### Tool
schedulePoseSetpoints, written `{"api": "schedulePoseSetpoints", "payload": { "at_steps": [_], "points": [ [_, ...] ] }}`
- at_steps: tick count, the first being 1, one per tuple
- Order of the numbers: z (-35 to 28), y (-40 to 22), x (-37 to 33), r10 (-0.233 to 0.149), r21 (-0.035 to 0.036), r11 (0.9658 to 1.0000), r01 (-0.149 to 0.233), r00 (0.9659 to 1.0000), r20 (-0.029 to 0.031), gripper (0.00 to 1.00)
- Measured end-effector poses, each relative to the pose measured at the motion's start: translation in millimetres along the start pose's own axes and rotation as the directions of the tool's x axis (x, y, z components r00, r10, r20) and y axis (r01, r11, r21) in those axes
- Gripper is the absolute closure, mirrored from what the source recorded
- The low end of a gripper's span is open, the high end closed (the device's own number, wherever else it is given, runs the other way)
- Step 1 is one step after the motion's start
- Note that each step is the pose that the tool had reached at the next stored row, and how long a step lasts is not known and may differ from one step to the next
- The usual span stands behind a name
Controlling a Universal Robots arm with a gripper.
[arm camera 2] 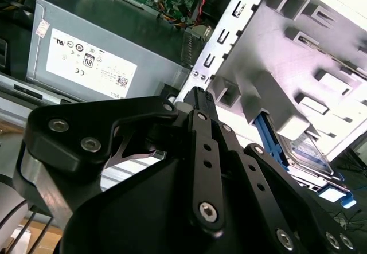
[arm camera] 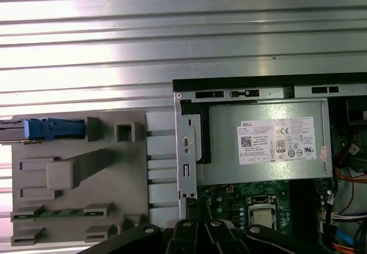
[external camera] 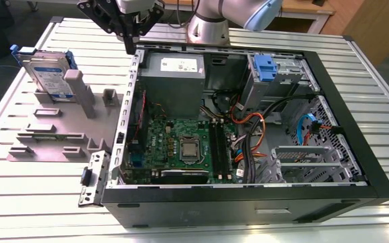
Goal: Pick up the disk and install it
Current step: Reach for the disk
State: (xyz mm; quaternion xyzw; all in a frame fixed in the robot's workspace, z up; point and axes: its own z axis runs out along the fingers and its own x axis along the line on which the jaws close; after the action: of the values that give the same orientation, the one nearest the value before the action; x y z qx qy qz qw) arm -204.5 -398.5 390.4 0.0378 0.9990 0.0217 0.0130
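The claw (external camera: pixel 131 48) hangs closed and empty above the open computer case's (external camera: pixel 235 202) edge. The disk (external camera: pixel 49 77) stands upright in the grey holder (external camera: pixel 52 137).

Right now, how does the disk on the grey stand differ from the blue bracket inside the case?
The disk stands on edge in the grey stand; the blue bracket sits inside the case. The disk bears a label; the bracket has none. Both show blue plastic.
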Motion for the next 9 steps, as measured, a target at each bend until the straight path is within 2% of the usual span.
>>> {"api": "schedulePoseSetpoints", "payload": {
  "at_steps": [2,4,8,9],
  "points": [
    [0.0,0.0,0.4,0.0,-0.0001,1.0,0.0,1.0,0.0,0.89],
    [1.2,-0.4,6.4,0.0,0.0001,1.0,0.0,1.0,-0.0018,0.89],
    [1.4,-0.4,7.3,0.0,0.0001,1.0,0.0,1.0,-0.0023,0.89],
    [1.9,-0.5,9.3,0.0,0.0004,1.0,0.0,1.0,-0.005,0.89]
  ]
}}
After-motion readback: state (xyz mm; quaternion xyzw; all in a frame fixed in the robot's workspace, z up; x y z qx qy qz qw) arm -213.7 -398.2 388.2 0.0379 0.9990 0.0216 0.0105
